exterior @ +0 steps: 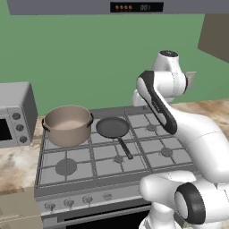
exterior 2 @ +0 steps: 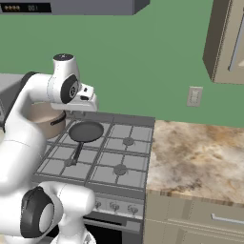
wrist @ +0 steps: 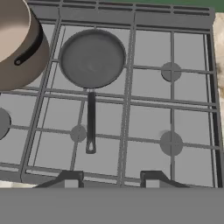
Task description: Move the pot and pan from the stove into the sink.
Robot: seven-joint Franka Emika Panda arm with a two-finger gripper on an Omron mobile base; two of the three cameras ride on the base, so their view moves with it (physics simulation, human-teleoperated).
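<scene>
The tan pot [exterior: 67, 125] [exterior 2: 45, 119] [wrist: 17, 43] stands on the stove's [exterior: 107, 165] [exterior 2: 119, 157] [wrist: 183, 105] back-left burner. Just right of it lies the black pan [exterior: 112, 127] [exterior 2: 86, 131] [wrist: 92, 59], its long handle [wrist: 90, 122] pointing toward the stove front. My gripper [wrist: 110, 179] [exterior 2: 88, 102] hovers high above the stove, looking down on the pan. Its fingers stand apart with nothing between them, so it is open. The sink is out of view.
A grey toaster oven [exterior: 15, 114] sits on the counter left of the stove. A marble counter [exterior 2: 200, 152] runs to the right, with a wall cabinet [exterior 2: 226, 38] above it. A range hood [exterior: 134, 6] hangs overhead.
</scene>
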